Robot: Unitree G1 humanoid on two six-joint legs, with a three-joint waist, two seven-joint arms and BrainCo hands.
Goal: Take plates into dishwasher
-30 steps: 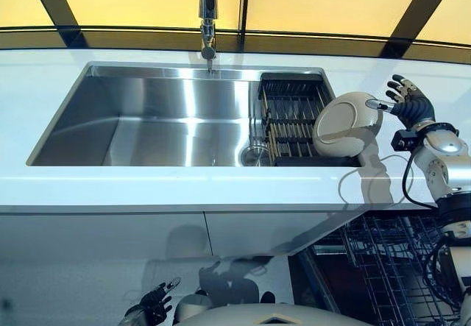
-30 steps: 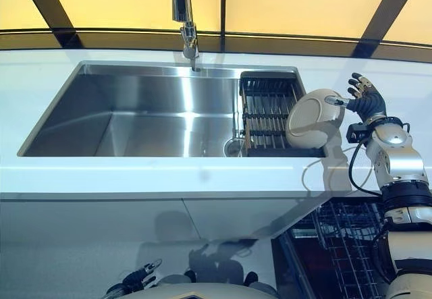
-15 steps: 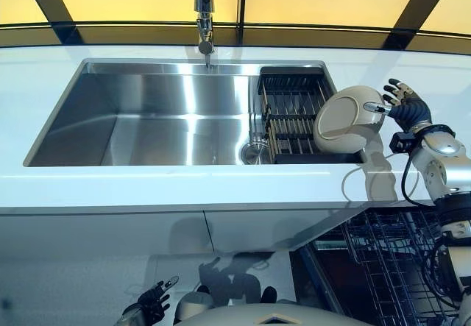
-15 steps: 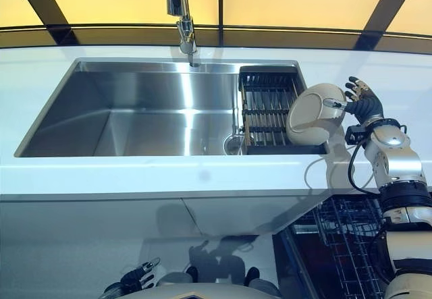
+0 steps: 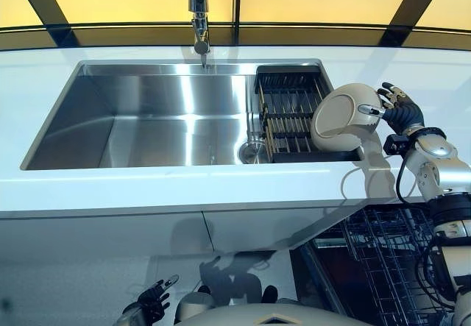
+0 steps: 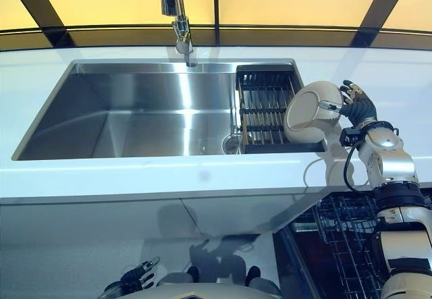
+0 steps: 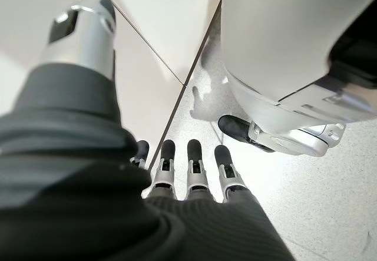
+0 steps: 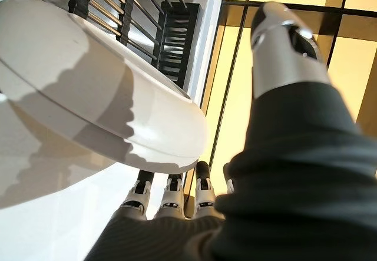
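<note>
The right hand [image 5: 397, 110] is open at the rim of the tilted plate [image 5: 342, 117] at the drying rack [image 5: 287, 112] in the sink [image 5: 147, 120], so lifting it towards the open dishwasher rack [image 5: 383, 267] probably comes next.

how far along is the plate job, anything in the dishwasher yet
Nothing looks loaded: no plate shows in the dishwasher rack below the counter. In hand: nothing; the right hand is open at the rim of the beige plate leaning at the sink's drying rack. The left hand hangs low, open. Left: lifting the plate out and slotting it in.
</note>
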